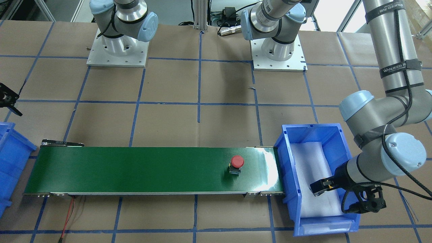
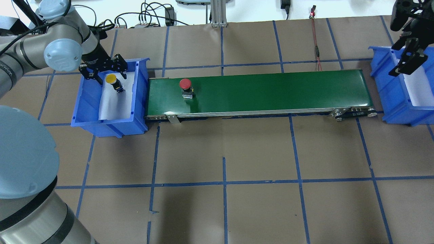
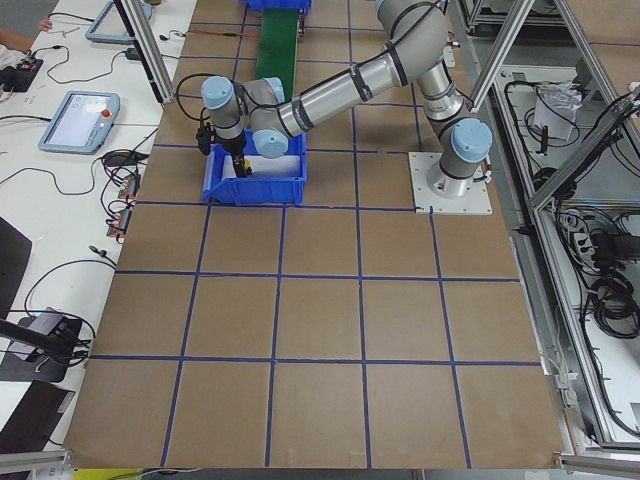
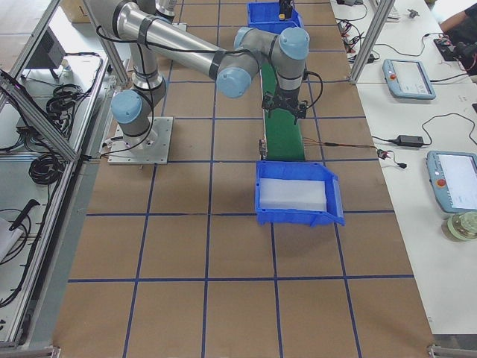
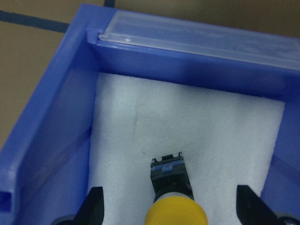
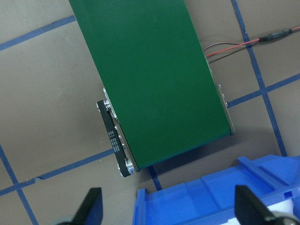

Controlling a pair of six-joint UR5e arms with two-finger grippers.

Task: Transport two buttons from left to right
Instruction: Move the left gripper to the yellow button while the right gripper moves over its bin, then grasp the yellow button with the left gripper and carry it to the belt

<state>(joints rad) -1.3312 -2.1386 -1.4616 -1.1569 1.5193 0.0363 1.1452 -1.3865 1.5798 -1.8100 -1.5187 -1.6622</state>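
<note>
The yellow-capped button (image 2: 111,79) lies on white foam in the left blue bin (image 2: 84,101). In the left wrist view the yellow button (image 5: 174,213) sits between my left gripper's two fingers (image 5: 93,206), with a gap on each side. My left gripper (image 2: 110,76) is open, low in the bin. The red-capped button (image 2: 185,84) stands upright on the green conveyor belt (image 2: 271,91) near its left end; it also shows in the front-facing view (image 1: 237,162). My right gripper (image 2: 407,64) is open and empty, above the right blue bin (image 2: 390,88).
The right wrist view shows the belt's right end (image 6: 154,84) and the right bin's rim (image 6: 211,197) just below it. A red wire (image 2: 317,51) lies on the table behind the belt. Brown paper with a blue tape grid covers the table.
</note>
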